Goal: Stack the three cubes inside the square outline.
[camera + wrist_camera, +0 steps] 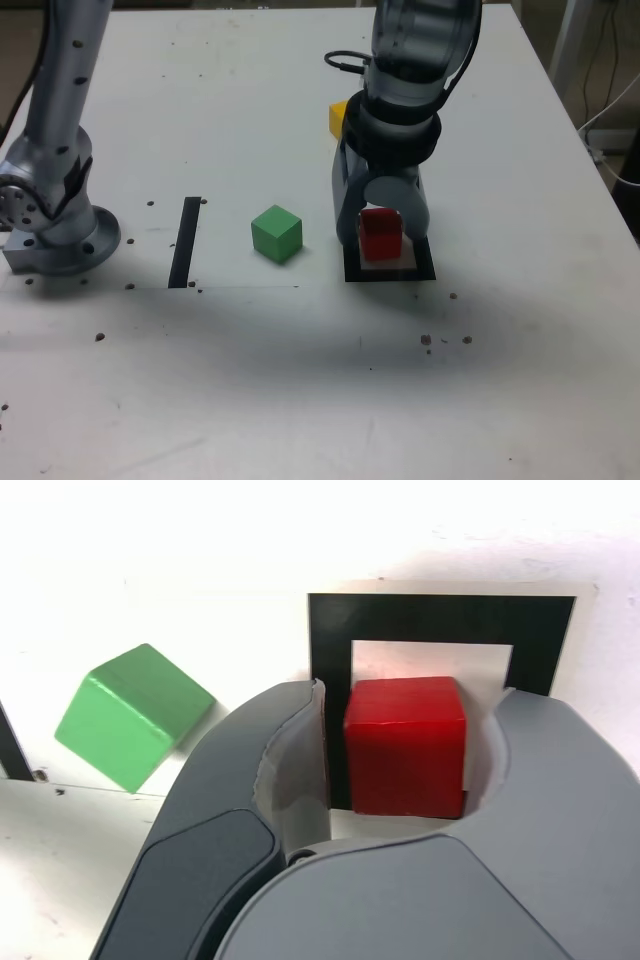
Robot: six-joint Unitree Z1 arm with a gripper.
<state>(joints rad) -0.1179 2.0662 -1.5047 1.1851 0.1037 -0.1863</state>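
The red cube [380, 232] [405, 745] rests on the white centre of the square outline [390, 274] [440, 620]. My gripper [382, 222] [410, 695] is down around it, jaws open, with a thin gap showing on each side of the cube in the wrist view. The green cube [276, 233] [130, 715] sits on the table just off the outline, toward the exterior view's left. Partly hidden behind my arm, the yellow cube [339, 117] lies farther back.
A straight black tape strip [185, 242] [12, 745] lies beyond the green cube on the exterior view's left. The arm's base [60, 235] stands at the far left. Cables [612, 120] hang past the table's right edge.
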